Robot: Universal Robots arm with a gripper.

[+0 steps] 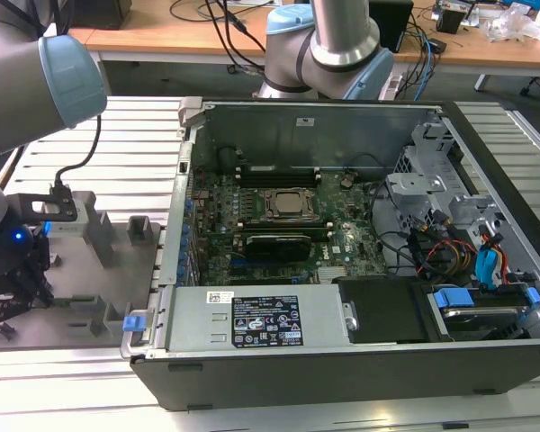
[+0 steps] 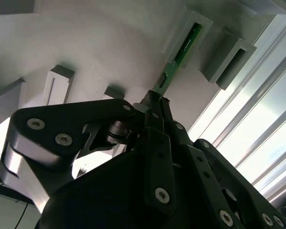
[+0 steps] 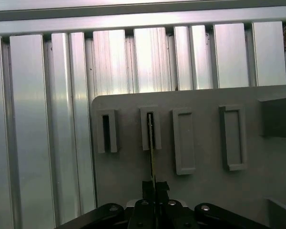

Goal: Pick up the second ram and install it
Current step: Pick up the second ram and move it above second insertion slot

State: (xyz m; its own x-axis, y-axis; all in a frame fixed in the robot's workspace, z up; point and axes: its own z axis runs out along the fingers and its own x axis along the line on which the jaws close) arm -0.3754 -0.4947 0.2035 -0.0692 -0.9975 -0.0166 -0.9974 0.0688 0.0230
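The second ram [image 2: 183, 45] is a thin green strip standing in a narrow slot of the grey slotted tray [image 2: 109, 47]. In the first wrist view the second ram [image 3: 151, 157] shows edge-on, running from a tray [image 3: 205, 200] slot down to my fingers. My gripper [image 2: 155, 102] [image 3: 155, 187] is shut on the near edge of the strip, whose far end still sits inside the slot. In the exterior view my gripper [image 1: 13, 292] hangs low over the tray [image 1: 81, 297] at the exterior view's left, beside the open computer case [image 1: 175, 297].
The open case holds the green motherboard [image 1: 279, 229], a power supply [image 1: 261, 319] along its near side and cables and drive bays [image 1: 477, 261] at the exterior view's right. Other empty slots [image 3: 183, 140] and raised blocks [image 1: 99, 229] stand on the tray. Ribbed aluminium table [image 3: 47, 119] surrounds it.
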